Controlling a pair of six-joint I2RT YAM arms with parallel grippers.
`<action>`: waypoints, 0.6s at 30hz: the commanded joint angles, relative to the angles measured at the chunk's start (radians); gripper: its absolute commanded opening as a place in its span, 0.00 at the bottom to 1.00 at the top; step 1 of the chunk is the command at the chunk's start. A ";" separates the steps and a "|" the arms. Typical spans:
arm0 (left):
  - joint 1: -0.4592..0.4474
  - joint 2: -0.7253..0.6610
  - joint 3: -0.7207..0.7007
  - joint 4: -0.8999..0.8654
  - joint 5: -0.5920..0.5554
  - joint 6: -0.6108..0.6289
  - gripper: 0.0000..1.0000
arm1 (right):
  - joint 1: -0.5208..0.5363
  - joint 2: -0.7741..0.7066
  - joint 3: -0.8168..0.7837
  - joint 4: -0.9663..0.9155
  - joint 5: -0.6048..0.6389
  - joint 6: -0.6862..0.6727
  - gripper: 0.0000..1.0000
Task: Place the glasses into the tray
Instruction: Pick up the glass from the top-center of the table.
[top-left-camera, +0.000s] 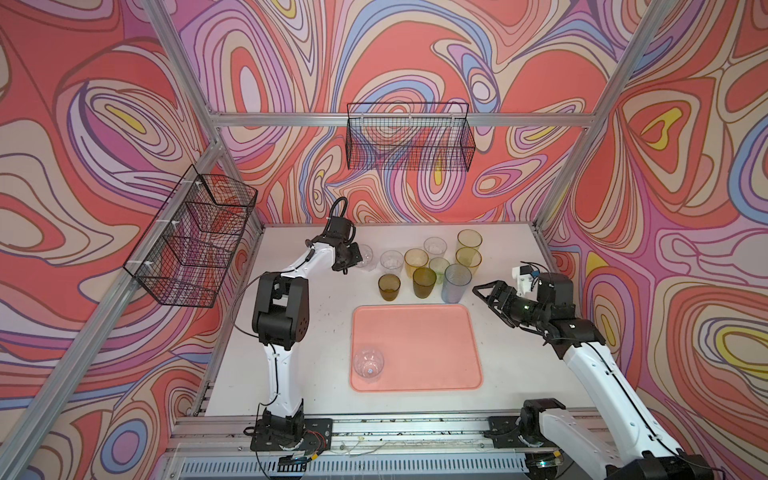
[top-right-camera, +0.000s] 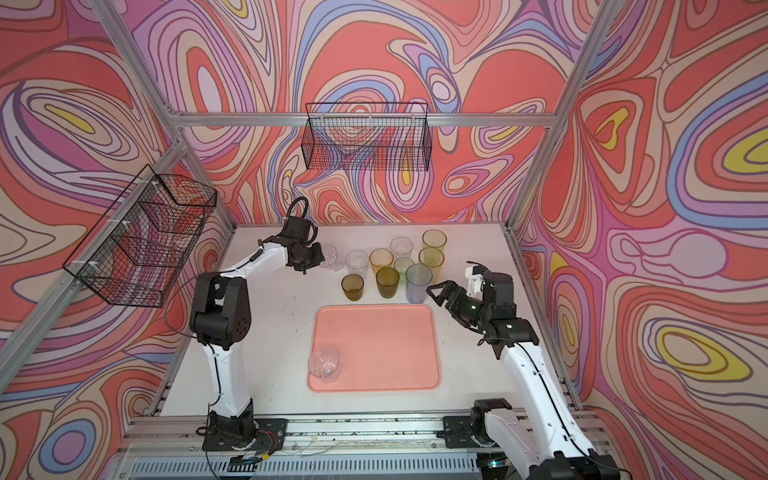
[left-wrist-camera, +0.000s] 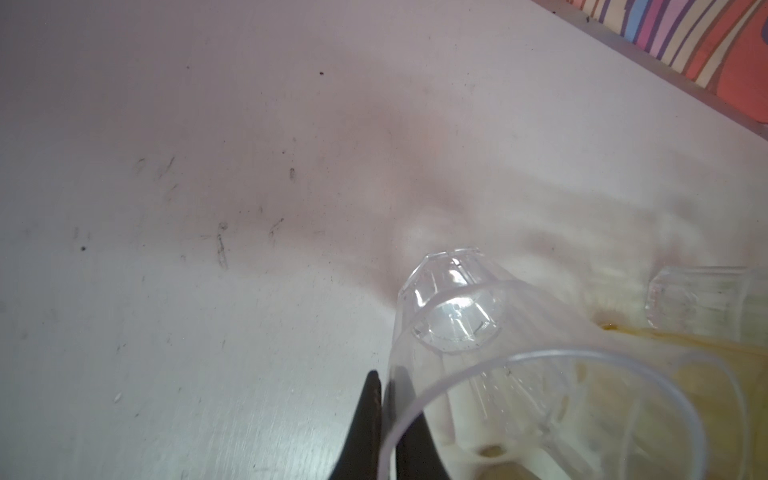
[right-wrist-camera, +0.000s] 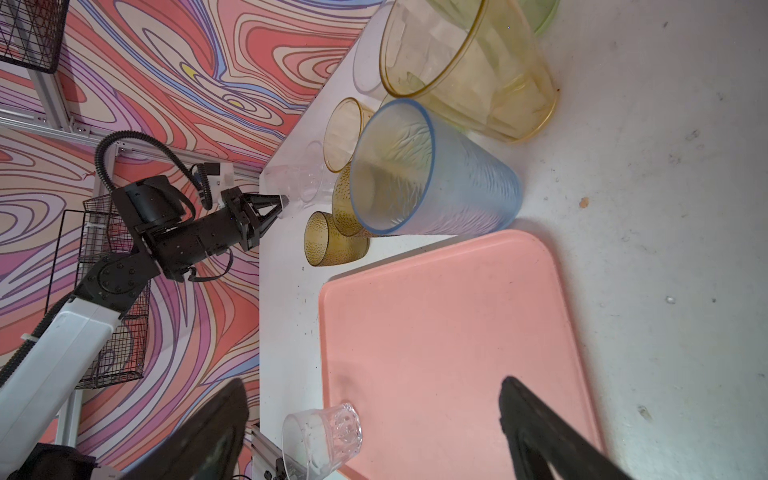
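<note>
Left wrist view showed your left gripper (left-wrist-camera: 387, 376) closed to a pinch on the rim wall of a short clear glass (left-wrist-camera: 457, 316), one finger (left-wrist-camera: 370, 419) outside the wall and the other inside it. The glass hung tilted from that pinch, mouth toward the camera. You could not tell from it whether the base had left the table (left-wrist-camera: 208, 166).

Your right gripper (top-right-camera: 435, 297) stood spread wide with nothing in it, just beside the tall blue-grey glass (top-right-camera: 417, 282) and off the tray's far right corner.

By my reading you were at the grasp of the second glass. The next move called for a straight lift clear of the neighbouring clear glass (top-left-camera: 391, 262), then a carry over to the tray (top-left-camera: 424, 349). A rim pinch lets a tumbler swing, so it wanted a slow, level set-down on bare pink.

That tray held one clear glass (top-left-camera: 368, 365), upright in its near left corner, close to the rim; the rest of its floor was bare. Nine more glasses stood grouped on the table just beyond its far edge. Both top views showed the two black wire baskets (top-left-camera: 409, 139), hung on the walls well apart from all this. You could make out nothing inside them.
</note>
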 joint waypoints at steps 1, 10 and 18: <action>-0.010 -0.129 -0.066 0.037 -0.022 -0.001 0.00 | 0.005 -0.013 -0.009 0.019 -0.009 0.011 0.97; -0.077 -0.327 -0.248 0.023 -0.097 0.006 0.00 | 0.007 -0.031 -0.019 0.028 -0.025 0.039 0.97; -0.181 -0.524 -0.430 0.055 -0.174 0.007 0.00 | 0.010 -0.038 -0.029 0.052 -0.048 0.052 0.96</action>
